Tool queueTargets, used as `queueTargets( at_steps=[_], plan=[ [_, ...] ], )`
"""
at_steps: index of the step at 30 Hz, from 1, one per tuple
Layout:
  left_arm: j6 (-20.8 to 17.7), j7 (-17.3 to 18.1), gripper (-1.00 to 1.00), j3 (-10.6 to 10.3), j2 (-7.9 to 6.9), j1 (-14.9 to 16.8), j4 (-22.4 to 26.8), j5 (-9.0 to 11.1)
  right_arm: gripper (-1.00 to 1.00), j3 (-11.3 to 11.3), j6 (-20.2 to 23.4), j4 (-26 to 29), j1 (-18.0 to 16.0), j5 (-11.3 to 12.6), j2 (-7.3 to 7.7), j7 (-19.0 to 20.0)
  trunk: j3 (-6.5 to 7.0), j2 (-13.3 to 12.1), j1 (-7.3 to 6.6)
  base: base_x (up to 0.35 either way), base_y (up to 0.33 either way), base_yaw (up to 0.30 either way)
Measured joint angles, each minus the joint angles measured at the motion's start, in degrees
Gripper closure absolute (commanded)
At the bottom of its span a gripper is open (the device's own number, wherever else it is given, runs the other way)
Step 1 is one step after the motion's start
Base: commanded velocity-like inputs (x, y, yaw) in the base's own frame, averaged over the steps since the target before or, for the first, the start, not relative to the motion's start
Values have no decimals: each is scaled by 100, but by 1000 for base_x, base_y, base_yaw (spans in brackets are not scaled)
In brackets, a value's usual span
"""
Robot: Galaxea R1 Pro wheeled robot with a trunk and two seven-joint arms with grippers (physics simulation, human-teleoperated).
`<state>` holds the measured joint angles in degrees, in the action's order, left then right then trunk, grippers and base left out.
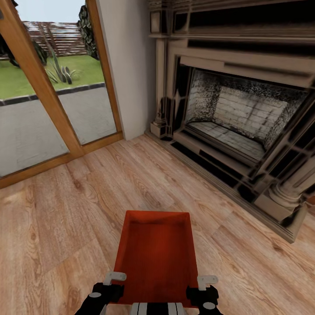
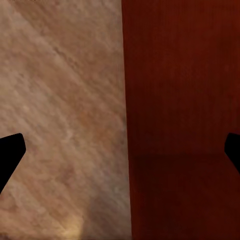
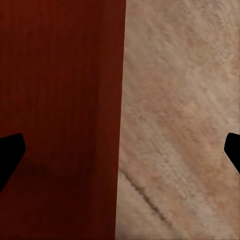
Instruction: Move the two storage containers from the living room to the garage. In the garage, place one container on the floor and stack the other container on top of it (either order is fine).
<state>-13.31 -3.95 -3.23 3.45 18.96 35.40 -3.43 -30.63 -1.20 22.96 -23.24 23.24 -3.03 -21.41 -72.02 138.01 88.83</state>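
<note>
Our left gripper (image 1: 114,280) and right gripper (image 1: 205,282) sit wide open over the side walls of the orange bin (image 1: 156,258), one finger each side, ready to lift it off the wood floor (image 1: 57,210) by the fireplace (image 1: 236,118).

Light wood-plank floor (image 1: 65,210), one orange-red storage container (image 1: 156,253) over it, fireplace base (image 1: 227,175) alongside.

Bin (image 1: 155,258) near end at 6 o'clock is hidden behind both grippers, left (image 1: 114,277) and right (image 1: 207,280), contact with its walls unreadable; fingertips (image 2: 10,155) cropped by wrist frame edges; fireplace (image 1: 236,122) cut off at 3 o'clock.
</note>
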Motion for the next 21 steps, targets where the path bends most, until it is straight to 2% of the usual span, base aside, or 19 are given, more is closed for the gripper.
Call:
queueTargets(
  at_steps=[1, 9, 21],
  plan=[
    [-2, 0, 100, 1, 0, -1, 0, 0, 100, 0, 0, -1, 0, 2, 0, 0, 0, 0, 0, 0, 0, 0],
    [-8, 29, 100, -7, 15, -3, -4, 105, 100, -36, 8, -11, 0, -21, -5, 25, 0, 0, 0, 0, 0, 0],
    [-14, 34, 100, -6, 30, 2, 29, 77, 100, -42, 9, -12, 0, -9, 11, 33, 0, 0, 0, 0, 0, 0]
  ],
)
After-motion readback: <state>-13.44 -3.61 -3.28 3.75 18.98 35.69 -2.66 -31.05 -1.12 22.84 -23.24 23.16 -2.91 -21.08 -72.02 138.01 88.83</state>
